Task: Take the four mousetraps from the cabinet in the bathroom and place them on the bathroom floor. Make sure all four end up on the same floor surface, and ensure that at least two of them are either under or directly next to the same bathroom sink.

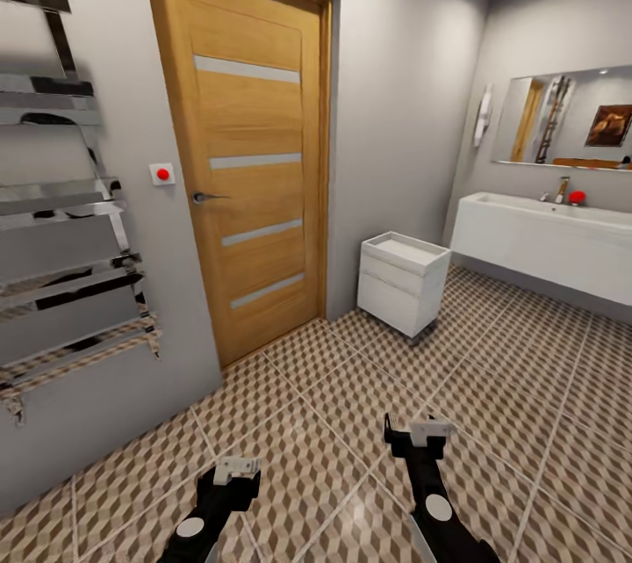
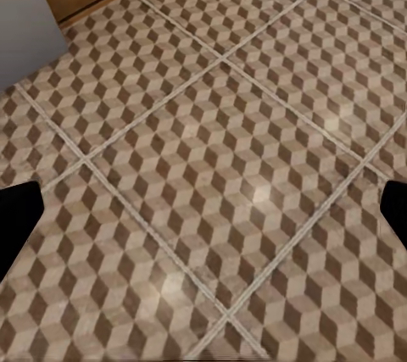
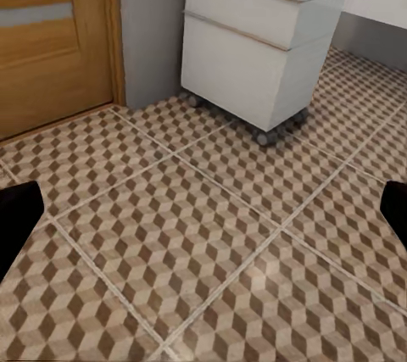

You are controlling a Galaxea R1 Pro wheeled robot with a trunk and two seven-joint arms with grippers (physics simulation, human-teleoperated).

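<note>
The bathroom floor of cube-patterned tiles spreads ahead of me. At the right wall hangs the white sink with a chrome tap. The mousetraps and the orange-brown cabinet are out of view. My left gripper hovers low over the tiles, open, with bare floor between its dark fingertips. My right gripper is also open over the floor, nothing held, its fingertips spread wide.
A shut wooden door stands straight ahead, with a chrome towel rail on the left wall. A small white two-drawer unit on castors sits between door and sink. A mirror hangs above the basin.
</note>
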